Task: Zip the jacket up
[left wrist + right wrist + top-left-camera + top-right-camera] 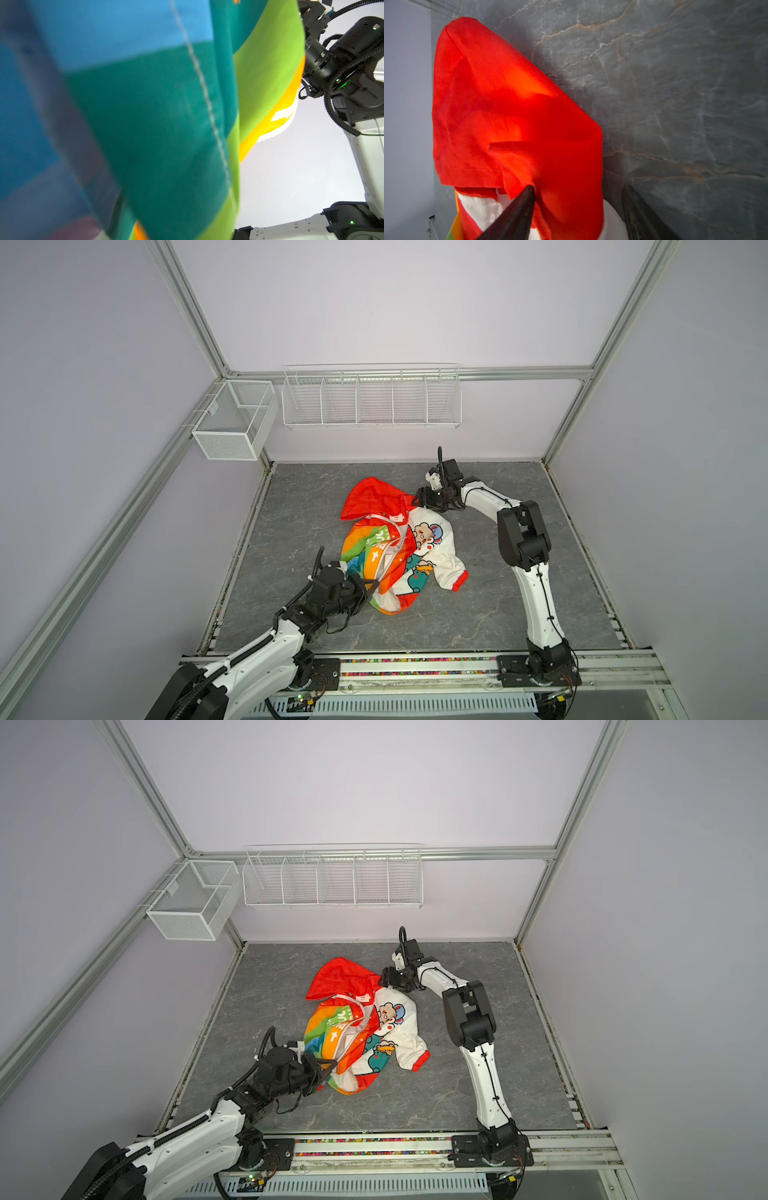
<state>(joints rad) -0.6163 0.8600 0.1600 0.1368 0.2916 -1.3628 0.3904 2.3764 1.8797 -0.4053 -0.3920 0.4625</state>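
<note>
Grey tabletop, jacket, left gripper clamped on its rainbow edge, right gripper parted astride red hood.

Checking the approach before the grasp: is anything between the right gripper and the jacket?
Nothing visible stands between them. The right gripper is at the jacket, with its open fingers straddling the edge of the red hood. Beside it is only the table.

Jacket lay crumpled mid table, rainbow-striped outside w/ white lettering bunched on the left, white cartoon-animal outer side and sleeve on the right. Red hood spread at the far end, one red cuff at near right. White zipper looked undone, but folds hid most of it.
</note>
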